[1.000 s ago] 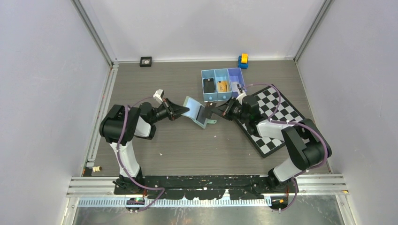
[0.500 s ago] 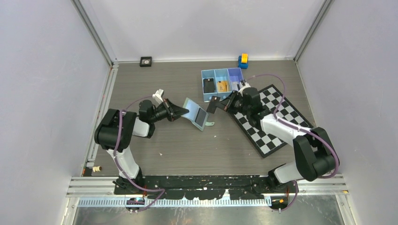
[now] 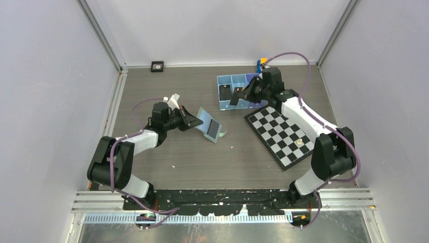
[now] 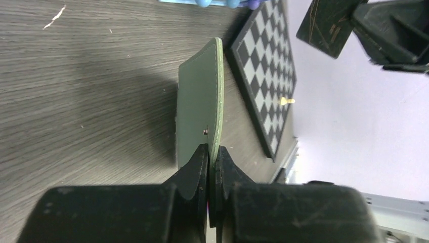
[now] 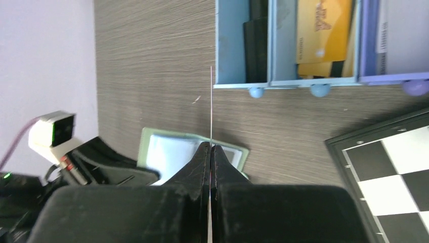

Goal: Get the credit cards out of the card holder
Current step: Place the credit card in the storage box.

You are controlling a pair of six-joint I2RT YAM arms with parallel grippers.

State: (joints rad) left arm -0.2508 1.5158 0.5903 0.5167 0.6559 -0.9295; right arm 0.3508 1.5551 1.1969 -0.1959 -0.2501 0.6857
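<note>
Sage-green card holder (image 3: 210, 127) sits mid-desk, slightly left of centre. The left gripper (image 3: 191, 120) is clenched on one flap edge, so the holder is propped open and tilted with its inner faces toward the right arm. I read that as an anchor for pulling cards. Its lower edge looks to touch the desk, not certain.

The right gripper (image 3: 244, 94) is pinched on a black card (image 3: 236, 96), held upright and well apart from the holder. It hangs above the near side of the blue tray (image 3: 218, 91) by the desk's far edge. Gripping the thin edge probably keeps it vertical for dropping into a slot.

Tray contents:
- **Left compartment:** dark card (image 5: 255, 45).
- **Middle:** gold card (image 5: 324, 30).
- **Right:** something pale.

Dark panel on the holder's inner face could be a pocket or another card, can't tell. Likely next is lower and release. Risk: snagging a divider.
</note>
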